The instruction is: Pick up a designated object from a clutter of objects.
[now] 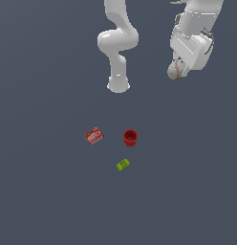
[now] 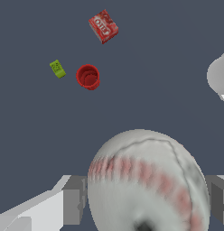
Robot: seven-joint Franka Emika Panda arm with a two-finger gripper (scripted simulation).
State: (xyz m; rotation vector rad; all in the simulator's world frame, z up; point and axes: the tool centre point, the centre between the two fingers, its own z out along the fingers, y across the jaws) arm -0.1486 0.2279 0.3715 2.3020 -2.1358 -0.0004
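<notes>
The designated object, an off-white ball (image 2: 145, 180) with faint red stitch lines, fills the near part of the wrist view between two grey fingers (image 2: 73, 200). In the exterior view the ball (image 1: 175, 71) hangs well above the floor at the end of the white arm, and my gripper (image 1: 177, 72) is shut on it. The rest of the clutter of objects lies far below: a red flat box (image 1: 93, 136), a red cup (image 1: 130, 138) and a small lime-green block (image 1: 123, 164).
The arm's white base column (image 1: 118, 83) stands on the dark grey floor behind the clutter. In the wrist view the red cup (image 2: 88, 76), the green block (image 2: 57, 69) and the red box (image 2: 103, 26) lie close together, with the base (image 2: 218, 76) off to one side.
</notes>
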